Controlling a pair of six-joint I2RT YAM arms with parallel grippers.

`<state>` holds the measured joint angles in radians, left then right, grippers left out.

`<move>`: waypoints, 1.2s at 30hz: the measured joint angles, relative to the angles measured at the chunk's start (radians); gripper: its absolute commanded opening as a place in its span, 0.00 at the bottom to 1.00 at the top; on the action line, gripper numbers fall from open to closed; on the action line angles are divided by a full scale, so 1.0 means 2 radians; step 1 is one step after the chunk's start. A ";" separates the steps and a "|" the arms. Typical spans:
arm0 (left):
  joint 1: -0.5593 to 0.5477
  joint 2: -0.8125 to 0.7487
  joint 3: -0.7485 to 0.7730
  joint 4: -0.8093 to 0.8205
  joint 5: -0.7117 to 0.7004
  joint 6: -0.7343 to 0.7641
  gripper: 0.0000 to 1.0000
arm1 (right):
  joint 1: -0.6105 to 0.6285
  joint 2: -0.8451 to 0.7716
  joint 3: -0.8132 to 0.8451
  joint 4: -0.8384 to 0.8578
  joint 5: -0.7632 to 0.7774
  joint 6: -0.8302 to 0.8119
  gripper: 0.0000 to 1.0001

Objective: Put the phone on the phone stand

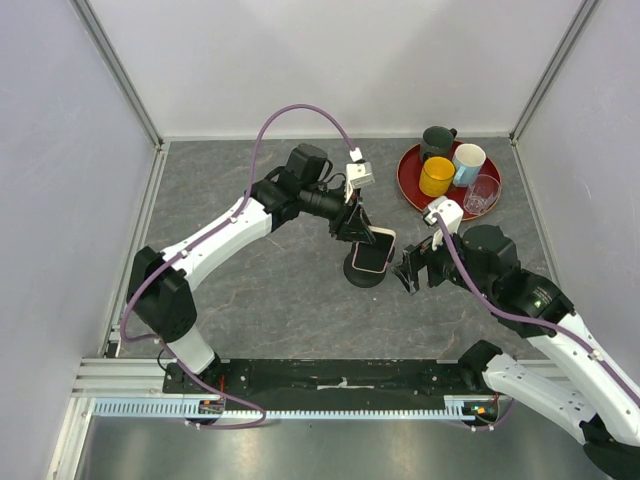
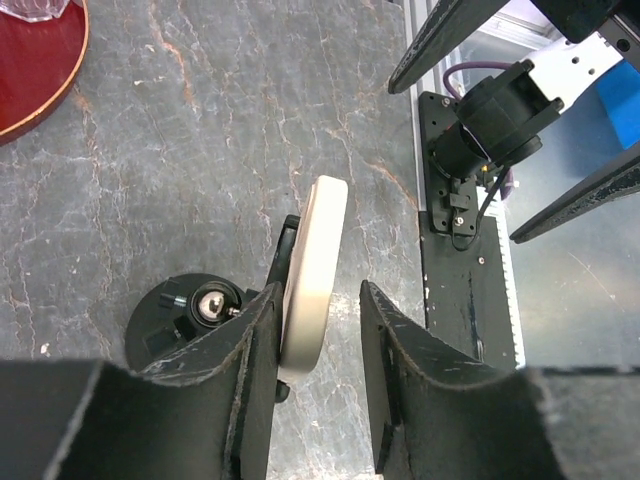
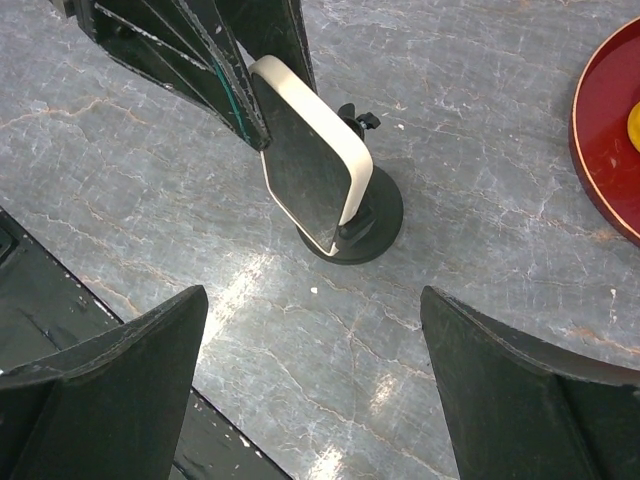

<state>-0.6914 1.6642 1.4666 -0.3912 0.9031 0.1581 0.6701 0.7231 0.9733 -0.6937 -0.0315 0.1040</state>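
Note:
The phone (image 1: pixel 372 250), with a black screen and cream case edge, leans tilted on the cradle of the black phone stand (image 1: pixel 365 273) at the table's middle. My left gripper (image 1: pixel 352 225) is open with its jaws on either side of the phone's upper end. In the left wrist view one finger (image 2: pixel 240 350) lies against the phone (image 2: pixel 312 270), while the other stands apart with a clear gap; the stand's round base (image 2: pixel 165 320) shows beside it. My right gripper (image 1: pixel 408 268) is open and empty just right of the stand. Its wrist view shows the phone (image 3: pixel 310 165) on the stand (image 3: pixel 380 225).
A red round tray (image 1: pixel 410 185) at the back right carries a dark mug, a yellow cup, a blue-and-white cup and a clear glass. Its rim shows in the right wrist view (image 3: pixel 600 130). White walls enclose the table on three sides.

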 measured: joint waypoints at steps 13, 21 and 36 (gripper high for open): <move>-0.007 0.000 -0.016 0.031 -0.012 0.018 0.15 | 0.000 0.007 0.006 -0.006 -0.008 -0.008 0.96; -0.007 0.000 -0.013 0.035 -0.028 0.031 0.02 | 0.000 0.014 0.029 -0.014 -0.004 -0.016 0.98; 0.114 0.244 0.368 -0.132 0.015 0.084 0.02 | 0.000 0.035 0.088 -0.021 0.055 -0.001 0.98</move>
<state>-0.4625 2.1521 2.2017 -0.6559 0.9340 0.3264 0.6701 0.7933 1.1500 -0.7349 0.0780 0.1020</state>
